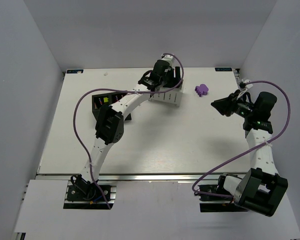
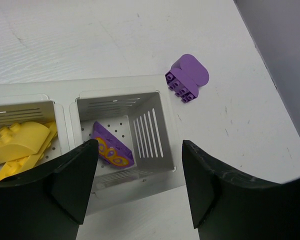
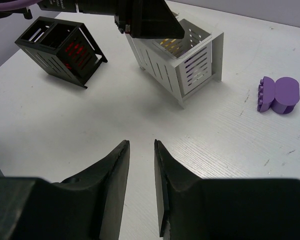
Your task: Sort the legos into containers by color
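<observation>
The right gripper's (image 3: 141,150) narrow, empty jaws should be widened before the loose purple brick (image 2: 187,77) beside the white box (image 2: 150,131) is straddled; the left gripper's (image 2: 140,167) are spread wide.

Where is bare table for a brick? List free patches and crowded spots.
Free: the broad table stretch between the boxes and the near edge. Crowded: the far edge, with the left gripper over the white box, the black box beside it, the purple brick nearby.

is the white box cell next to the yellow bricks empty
No, a purple brick lies on the floor of that cell of the white box, beside the yellow bricks.
</observation>
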Controlling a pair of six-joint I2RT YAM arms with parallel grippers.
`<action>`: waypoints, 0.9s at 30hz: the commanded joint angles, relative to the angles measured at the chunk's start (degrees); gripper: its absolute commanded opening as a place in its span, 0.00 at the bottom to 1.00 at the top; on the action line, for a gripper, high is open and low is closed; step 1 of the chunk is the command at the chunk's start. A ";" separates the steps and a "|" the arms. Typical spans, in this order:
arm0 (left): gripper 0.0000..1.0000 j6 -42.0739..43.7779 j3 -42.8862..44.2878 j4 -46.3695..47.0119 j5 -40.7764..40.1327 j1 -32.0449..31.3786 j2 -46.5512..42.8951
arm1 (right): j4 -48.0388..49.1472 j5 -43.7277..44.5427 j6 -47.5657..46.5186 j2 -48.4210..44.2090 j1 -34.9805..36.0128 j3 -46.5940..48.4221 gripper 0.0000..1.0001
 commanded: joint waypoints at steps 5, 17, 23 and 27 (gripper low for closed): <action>0.73 -0.19 2.45 3.43 0.93 -0.01 -8.29 | 1.98 -2.20 -0.04 0.88 -0.43 0.02 0.33; 0.43 5.77 -47.86 8.96 13.24 -0.01 -51.43 | -1.26 3.42 -12.68 5.00 2.20 0.55 0.60; 0.86 10.26 -72.05 0.10 6.05 -0.01 -77.37 | -6.36 8.40 -25.85 8.42 5.46 6.07 0.74; 0.91 12.63 -82.08 -2.72 0.60 -0.01 -90.55 | -11.63 15.71 -25.00 14.31 7.65 15.82 0.74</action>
